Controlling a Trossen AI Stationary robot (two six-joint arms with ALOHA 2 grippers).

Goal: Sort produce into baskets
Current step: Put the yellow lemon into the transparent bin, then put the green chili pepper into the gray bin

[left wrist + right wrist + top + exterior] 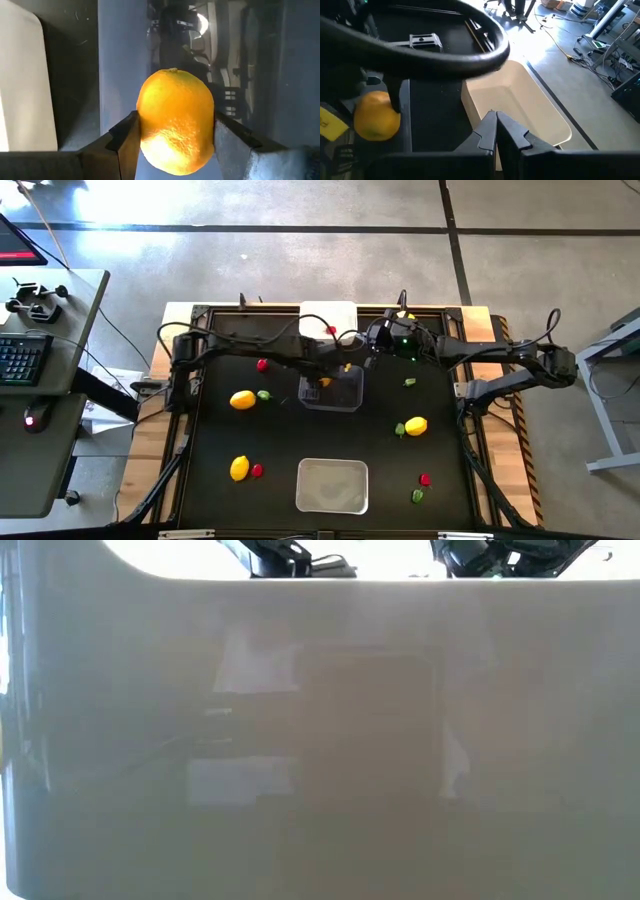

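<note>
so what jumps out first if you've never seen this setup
The orange clamped in the left gripper fills the left wrist view, held above the clear basket at mid-table. The right gripper, fingers closed and empty, hovers by the white basket at the far edge.

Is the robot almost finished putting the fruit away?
Not nearly. The left hand holds one orange over the clear basket. The pale grey basket looks empty. Three lemons, plus red berries and green leaves, still lie on the table.
</note>
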